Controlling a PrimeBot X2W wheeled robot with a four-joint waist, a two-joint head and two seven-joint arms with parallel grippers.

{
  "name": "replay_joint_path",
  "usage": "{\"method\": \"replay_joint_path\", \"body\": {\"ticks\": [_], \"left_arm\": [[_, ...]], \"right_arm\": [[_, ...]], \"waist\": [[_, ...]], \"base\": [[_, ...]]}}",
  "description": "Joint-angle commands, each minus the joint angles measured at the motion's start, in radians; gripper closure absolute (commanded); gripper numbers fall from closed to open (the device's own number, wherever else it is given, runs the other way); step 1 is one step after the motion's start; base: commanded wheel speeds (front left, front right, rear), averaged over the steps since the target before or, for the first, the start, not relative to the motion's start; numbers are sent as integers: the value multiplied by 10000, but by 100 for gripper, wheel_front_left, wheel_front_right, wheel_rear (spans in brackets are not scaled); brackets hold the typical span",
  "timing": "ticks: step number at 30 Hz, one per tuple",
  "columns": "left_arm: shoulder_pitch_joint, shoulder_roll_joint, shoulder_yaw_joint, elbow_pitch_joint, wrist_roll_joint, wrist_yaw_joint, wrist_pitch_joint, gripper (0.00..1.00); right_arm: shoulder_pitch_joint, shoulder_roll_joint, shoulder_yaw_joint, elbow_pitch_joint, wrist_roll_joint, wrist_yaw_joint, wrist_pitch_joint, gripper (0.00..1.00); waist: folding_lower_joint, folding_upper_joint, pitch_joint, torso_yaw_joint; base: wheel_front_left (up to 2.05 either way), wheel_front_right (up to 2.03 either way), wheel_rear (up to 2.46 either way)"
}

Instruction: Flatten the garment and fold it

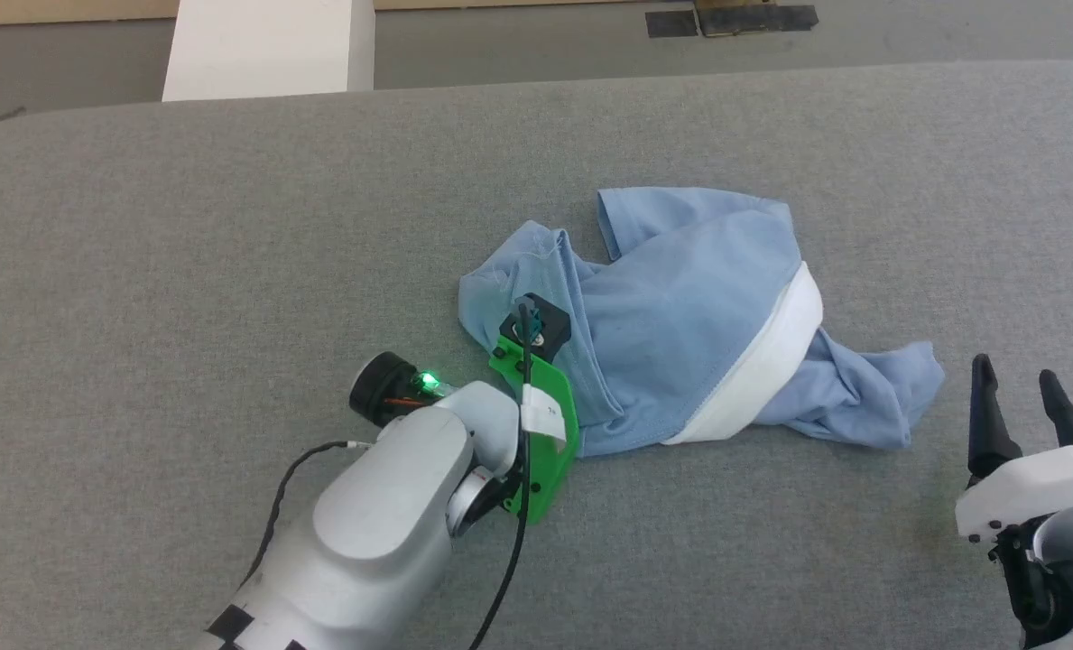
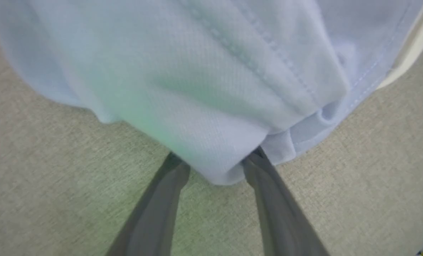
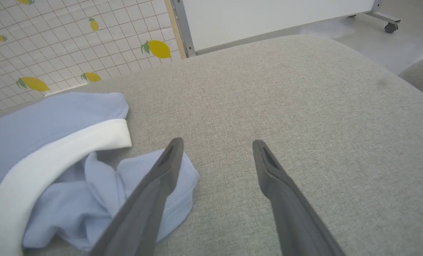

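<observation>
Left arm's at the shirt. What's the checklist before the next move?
1. Left gripper astride a fold of the garment: ok.
2. Fold firmly pinched: cannot tell; cloth hides the fingertips.
3. Single layer taken: not ok; the fold looks several layers thick.
4. Garment flat: not ok; it is crumpled, and the white band curves across it.
5. Right gripper open, beside the garment's near corner: ok.
6. Room to spread: ok; the table stretches wide around the garment.
</observation>
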Motion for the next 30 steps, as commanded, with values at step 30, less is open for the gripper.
{"method": "replay_joint_path", "body": {"ticks": [30], "left_arm": [[4568, 1929, 5973, -2504, -4203, 2748, -2687, 100]], "right_arm": [[26, 10, 465, 253, -315, -15, 212, 0]], "waist": [[0, -1, -770, 1662]], "base": [[0, 0, 0]]}}
